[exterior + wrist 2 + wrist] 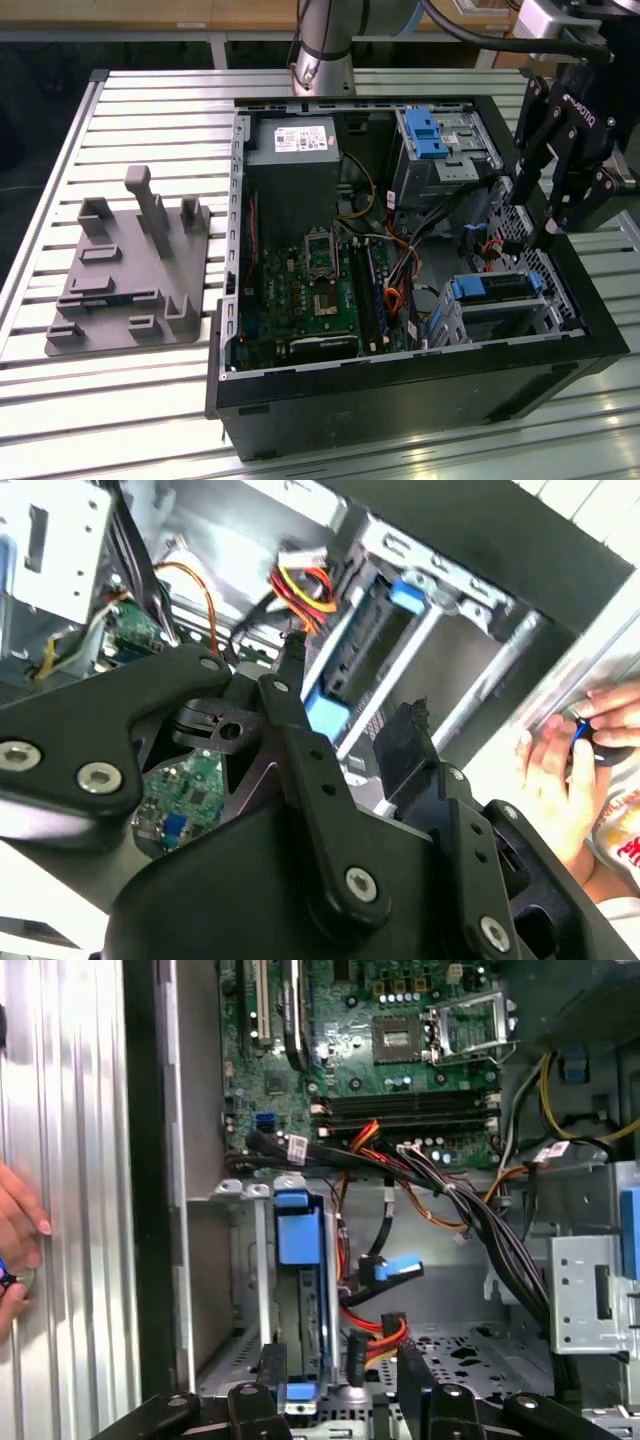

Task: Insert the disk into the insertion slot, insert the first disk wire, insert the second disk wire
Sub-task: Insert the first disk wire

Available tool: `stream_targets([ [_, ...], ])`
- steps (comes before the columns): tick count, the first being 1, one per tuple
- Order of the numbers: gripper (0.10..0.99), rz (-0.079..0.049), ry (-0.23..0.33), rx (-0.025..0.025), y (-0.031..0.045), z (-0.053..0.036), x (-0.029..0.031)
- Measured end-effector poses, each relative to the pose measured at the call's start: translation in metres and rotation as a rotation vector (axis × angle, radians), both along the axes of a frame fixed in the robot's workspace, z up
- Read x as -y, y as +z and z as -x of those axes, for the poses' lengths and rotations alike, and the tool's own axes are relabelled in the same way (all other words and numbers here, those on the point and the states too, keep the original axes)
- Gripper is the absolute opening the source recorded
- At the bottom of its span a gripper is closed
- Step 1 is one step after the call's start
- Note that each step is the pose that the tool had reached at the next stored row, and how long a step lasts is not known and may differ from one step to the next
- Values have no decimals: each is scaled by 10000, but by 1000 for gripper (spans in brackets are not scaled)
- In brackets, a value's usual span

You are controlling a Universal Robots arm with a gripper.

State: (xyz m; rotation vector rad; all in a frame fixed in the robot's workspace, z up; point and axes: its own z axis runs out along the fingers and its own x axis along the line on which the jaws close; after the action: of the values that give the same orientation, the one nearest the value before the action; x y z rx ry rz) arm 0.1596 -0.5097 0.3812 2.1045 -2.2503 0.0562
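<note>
I am hovering the black two-fingered pincer [340,1370] just above the small silver perforated-metal drive cage [548,305]. Its fingers are standing apart with nothing gripped between them.

The flat silver-grey disk in its bright blue plastic carrier [497,288] is sitting inside that cage, directly beneath the pincer, so I am judging the insertion step done. In the first wrist view the blue carrier [298,1235] is running lengthwise away from the fingertips. The disk's long axis is therefore lying along the cage and square to the line between the two fingers, and it is sitting closer to one finger than the other.

Just beside the cage, on its open side, a bundle of red, orange and yellow power wires with a black plug [372,1335] is trailing. A thin black data wire with a blue-tabbed plug [395,1268] is hanging a little farther from the cage. I cannot tell whether either is seated in the disk.

Beyond the cage, the green motherboard [400,1050] is lying flat in the black computer case [400,400]. Outside the case wall nearest the cage, a person's hand [15,1230] is resting on the slatted aluminium worktop [150,120].
</note>
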Motion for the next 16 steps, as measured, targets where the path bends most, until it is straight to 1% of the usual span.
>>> stream_targets([
  [3, 557, 2, 0, -45, -55, -90, -34],
  [4, 557, -1, -8, -57, -73, -107, -43],
  [10, 557, 35, -496, -77, -151, -116, -51],
  [12, 557, 51, -617, -95, -174, -118, -58],
  [13, 557, 65, -627, -127, -184, -124, -71],
  [14, 557, 84, -628, -171, -194, -131, -89],
  [15, 557, 106, -628, -225, -201, -136, -102],
  [16, 557, 129, -627, -293, -208, -138, -111],
])
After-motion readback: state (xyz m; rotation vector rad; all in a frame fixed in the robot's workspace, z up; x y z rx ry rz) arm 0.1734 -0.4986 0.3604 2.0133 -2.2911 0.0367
